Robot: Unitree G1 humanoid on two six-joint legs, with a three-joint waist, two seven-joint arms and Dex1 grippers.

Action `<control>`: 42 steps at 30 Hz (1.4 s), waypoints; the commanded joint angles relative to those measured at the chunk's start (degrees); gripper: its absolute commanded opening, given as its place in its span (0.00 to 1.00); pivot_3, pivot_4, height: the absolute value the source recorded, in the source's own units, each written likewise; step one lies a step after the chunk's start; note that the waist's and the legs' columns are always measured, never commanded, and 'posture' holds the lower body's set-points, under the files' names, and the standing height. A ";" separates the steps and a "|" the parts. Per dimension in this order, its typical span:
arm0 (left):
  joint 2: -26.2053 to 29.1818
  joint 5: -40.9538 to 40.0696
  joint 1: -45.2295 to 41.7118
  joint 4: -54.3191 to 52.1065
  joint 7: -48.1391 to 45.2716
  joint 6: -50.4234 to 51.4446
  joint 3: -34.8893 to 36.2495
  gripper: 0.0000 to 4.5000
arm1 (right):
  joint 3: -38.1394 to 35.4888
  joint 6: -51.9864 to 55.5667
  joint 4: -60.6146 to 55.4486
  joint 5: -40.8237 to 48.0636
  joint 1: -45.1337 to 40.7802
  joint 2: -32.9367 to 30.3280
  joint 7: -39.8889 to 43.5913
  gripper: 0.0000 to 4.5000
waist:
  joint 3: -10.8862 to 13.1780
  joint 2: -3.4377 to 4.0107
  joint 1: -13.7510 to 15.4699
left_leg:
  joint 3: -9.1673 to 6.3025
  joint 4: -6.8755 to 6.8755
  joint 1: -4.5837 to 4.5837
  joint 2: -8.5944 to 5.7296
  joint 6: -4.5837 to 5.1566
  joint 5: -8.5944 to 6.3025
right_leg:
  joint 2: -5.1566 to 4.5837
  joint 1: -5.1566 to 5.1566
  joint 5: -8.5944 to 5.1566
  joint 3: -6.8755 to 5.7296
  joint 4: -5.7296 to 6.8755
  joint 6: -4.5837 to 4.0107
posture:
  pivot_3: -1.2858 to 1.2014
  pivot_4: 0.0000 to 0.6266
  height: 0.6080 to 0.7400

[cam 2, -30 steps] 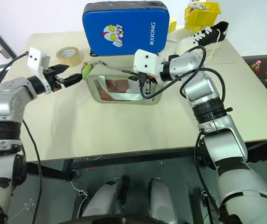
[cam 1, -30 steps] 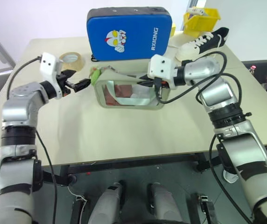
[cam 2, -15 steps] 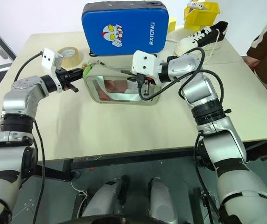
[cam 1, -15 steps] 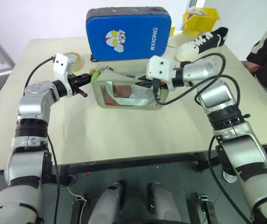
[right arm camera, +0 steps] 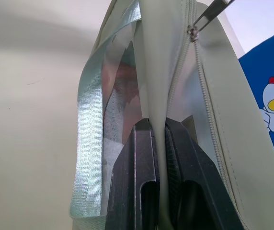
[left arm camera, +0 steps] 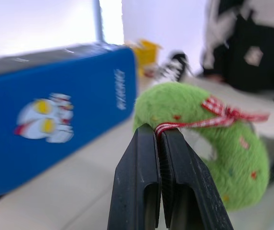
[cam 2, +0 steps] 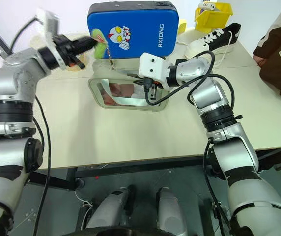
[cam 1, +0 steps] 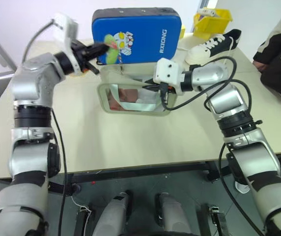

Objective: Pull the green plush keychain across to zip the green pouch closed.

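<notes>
Left gripper (left arm camera: 158, 132) pinches the green plush keychain (cam 1: 110, 42) by its ribbon, lifted above the green pouch (cam 1: 130, 98); right gripper (right arm camera: 158, 127) clamps the pouch's fabric edge. The zipper seems barely started; most of the pull remains.

A large blue cartoon-printed case (cam 1: 136, 34) stands upright on the beige table (cam 1: 130, 142). To the right of it sit a yellow plastic bin (cam 1: 210, 20) and a black-and-white sneaker (cam 1: 213, 45).

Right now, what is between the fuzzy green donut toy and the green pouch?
A thin chain runs from the green plush keychain down to the green pouch, seen in the right eye view. Behind it stands the blue case.
</notes>
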 commanded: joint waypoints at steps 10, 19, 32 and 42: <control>5.82 4.81 -5.19 1.67 -1.23 -3.20 -0.62 0.79 | -1.01 -0.01 -1.47 0.09 -0.82 -0.62 -1.18 0.00 | 0.01 -0.01 0.03 | 0.00 -0.01 -0.07 0.00 0.00 -0.01 | 0.01 -0.10 0.00 0.01 0.00 -0.01 | 0.52 0.24 1.00; 18.84 -1.36 6.75 -18.15 -13.39 6.94 -0.51 0.79 | -0.94 -1.05 0.04 0.03 -1.56 -0.41 -1.18 0.00 | 0.00 0.00 -0.88 | -0.02 -0.09 -0.05 0.01 -0.01 0.00 | 0.00 -0.09 -0.01 0.02 0.00 -0.01 | 0.52 0.24 1.00; 11.70 6.82 14.45 -17.84 -3.63 -1.59 -5.01 0.38 | -0.49 -0.55 -0.84 0.12 -1.09 -0.09 -0.70 0.00 | 0.00 0.00 -0.95 | -0.06 -0.08 -0.04 0.01 -0.02 0.00 | -0.01 -0.07 -0.01 -0.01 -0.05 -0.02 | 0.52 0.24 1.00; 11.16 5.92 14.62 -19.14 -4.10 0.80 -5.12 0.00 | -1.46 1.52 -0.95 1.00 -2.18 0.01 -0.81 0.22 | 0.00 0.00 -0.94 | -0.07 -0.08 -0.04 0.01 -0.02 0.00 | -0.02 -0.04 -0.01 -0.02 -0.05 -0.02 | 0.52 0.24 1.00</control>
